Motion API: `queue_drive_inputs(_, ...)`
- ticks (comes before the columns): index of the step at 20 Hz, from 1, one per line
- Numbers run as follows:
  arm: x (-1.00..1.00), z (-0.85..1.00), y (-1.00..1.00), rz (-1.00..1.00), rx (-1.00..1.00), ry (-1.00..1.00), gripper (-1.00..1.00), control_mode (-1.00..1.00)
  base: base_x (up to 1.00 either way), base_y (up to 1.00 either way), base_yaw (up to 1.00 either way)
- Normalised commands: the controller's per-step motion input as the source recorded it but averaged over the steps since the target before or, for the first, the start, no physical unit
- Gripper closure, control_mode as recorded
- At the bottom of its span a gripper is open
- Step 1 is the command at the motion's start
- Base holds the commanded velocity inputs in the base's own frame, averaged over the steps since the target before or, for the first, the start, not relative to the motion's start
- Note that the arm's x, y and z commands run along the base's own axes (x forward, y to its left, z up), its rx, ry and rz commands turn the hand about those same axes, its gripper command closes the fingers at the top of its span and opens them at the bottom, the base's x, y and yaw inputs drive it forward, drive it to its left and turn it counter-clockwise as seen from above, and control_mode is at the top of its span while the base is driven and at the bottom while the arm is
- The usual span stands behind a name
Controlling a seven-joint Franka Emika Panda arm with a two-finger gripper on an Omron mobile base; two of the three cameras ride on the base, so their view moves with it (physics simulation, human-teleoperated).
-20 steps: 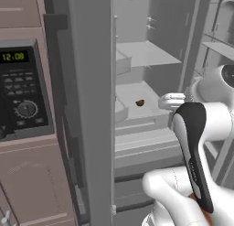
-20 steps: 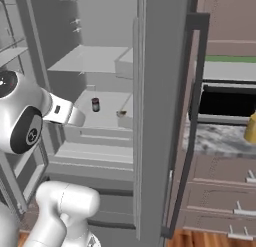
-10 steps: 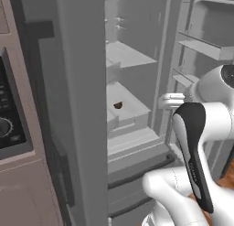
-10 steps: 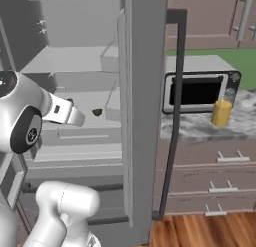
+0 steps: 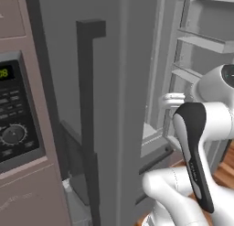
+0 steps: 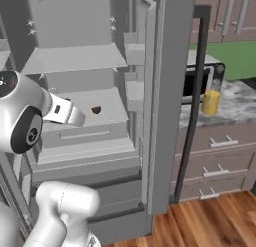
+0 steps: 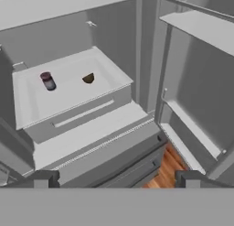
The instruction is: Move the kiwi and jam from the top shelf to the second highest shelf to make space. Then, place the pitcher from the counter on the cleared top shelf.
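Base has rolled left since a sec ago, whole view shifts w/ it: hand (image 7: 117, 179) wide open & empty, jam (image 7: 47, 81) + kiwi (image 7: 88, 78) on 2nd shelf (image 7: 68, 97) ahead of it, pitcher (image 6: 211, 100) on surface (image 6: 240, 103) well to its right, prob next.

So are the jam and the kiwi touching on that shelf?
Apart. The hand view shows the jam and the kiwi side by side with bare pale shelf plainly between them.
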Motion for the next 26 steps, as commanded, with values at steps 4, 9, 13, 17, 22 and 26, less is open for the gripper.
queue_drive_inputs(4, 0.0, 0.0, 0.0, 0.0, 0.0, 0.0, -1.0, 1.0, -0.27, 0.08, -0.36)
queue_drive_inputs(9, 0.0, 0.0, 0.0, 0.0, 0.0, 0.0, -1.0, 1.0, -0.12, -0.24, -0.48)
queue_drive_inputs(13, 0.0, 0.0, 0.0, 0.0, 0.0, 0.0, -1.0, 1.0, -0.24, -0.44, -0.5)
queue_drive_inputs(17, 0.0, 0.0, 0.0, 0.0, 0.0, 0.0, -1.0, 1.0, -0.23, -0.49, -0.54)
queue_drive_inputs(22, 0.0, 0.0, 0.0, 0.0, 0.0, 0.0, -1.0, 1.0, -0.09, -0.54, -0.61)
queue_drive_inputs(26, 0.0, 0.0, 0.0, 0.0, 0.0, 0.0, -1.0, 1.0, 0.0, -0.44, -0.64)
